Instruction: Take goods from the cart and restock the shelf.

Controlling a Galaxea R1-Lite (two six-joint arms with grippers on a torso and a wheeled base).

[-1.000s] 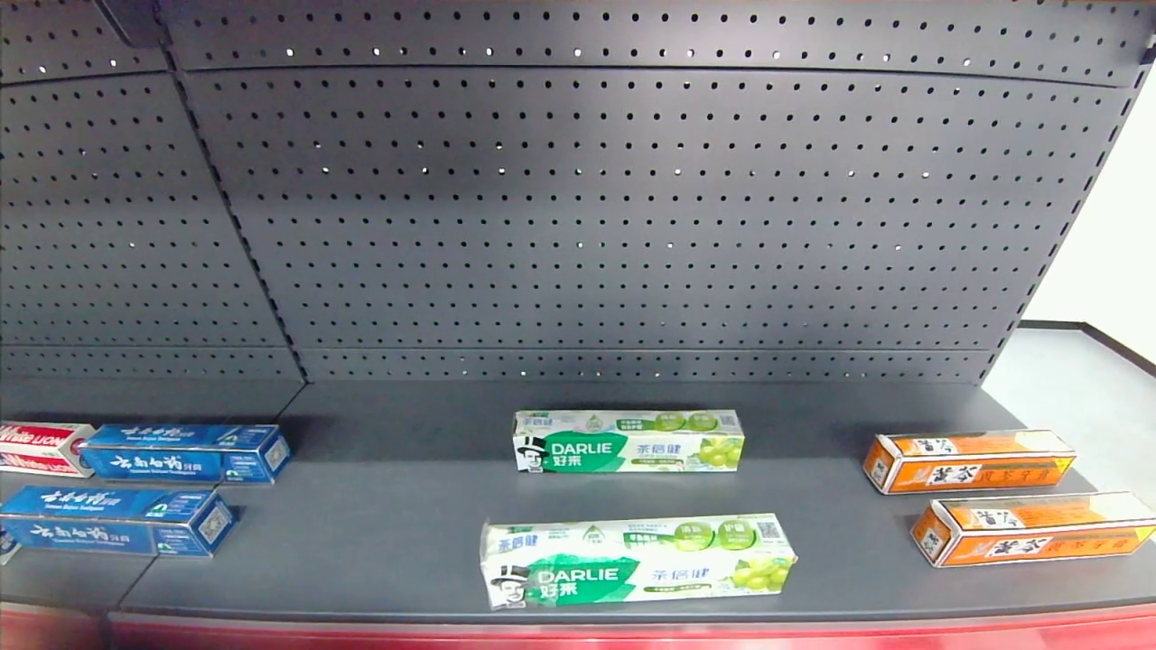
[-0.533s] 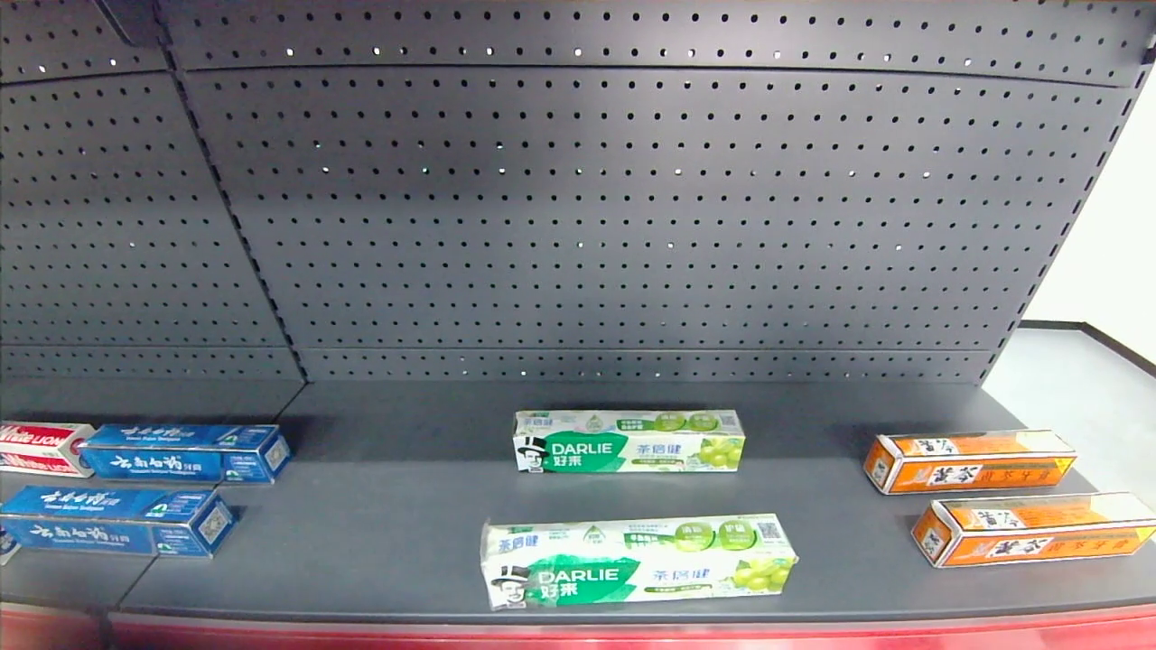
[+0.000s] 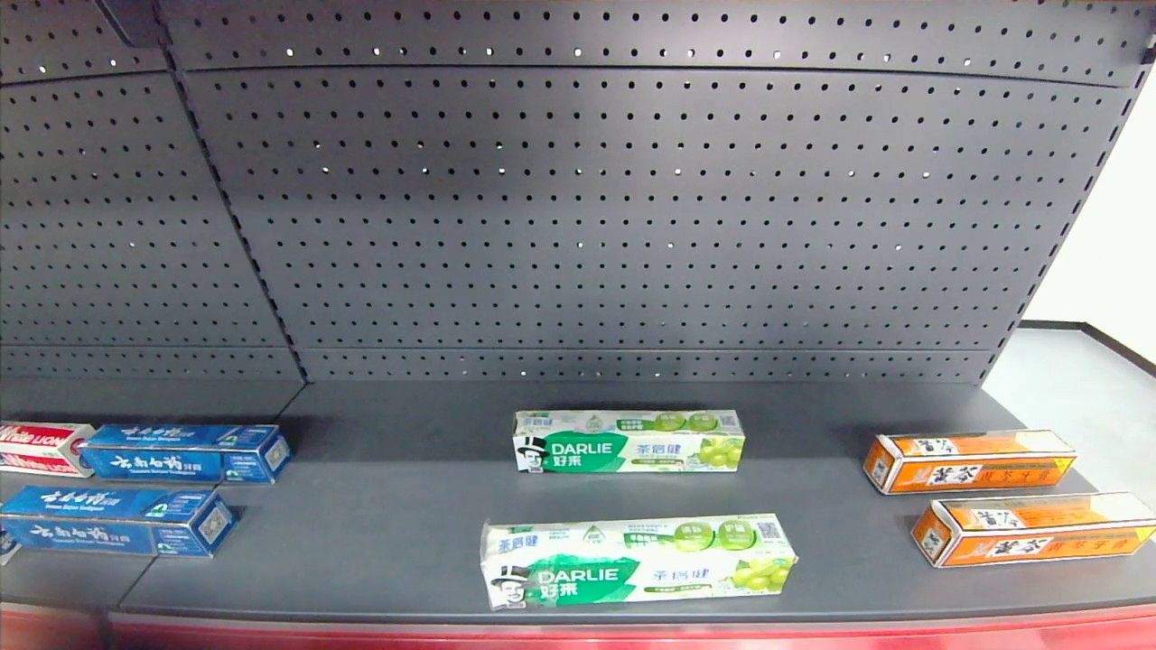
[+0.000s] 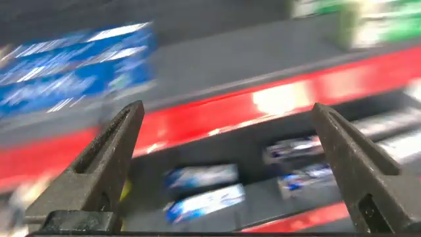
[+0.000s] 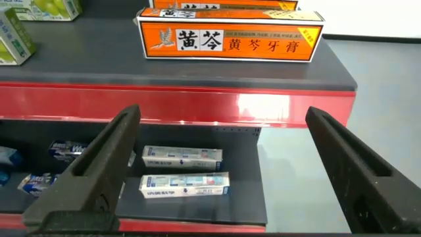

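Hanging released and empty before the red front edge of the shelf (image 5: 197, 102), the right claw (image 5: 223, 113) risks knocking the front orange toothpaste box (image 5: 230, 41), lying near that edge, on rising.

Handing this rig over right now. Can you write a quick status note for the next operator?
Left gripper: open, empty, low before the shelf's red front edge.
Right gripper: open, empty, low before the orange cartons.
Dark grey shelf: two green toothpaste cartons centre, orange pair right, two blue cartons and a red-and-white carton left.
Done: these cartons shelved.
Left: fetch more goods, fill bare space.
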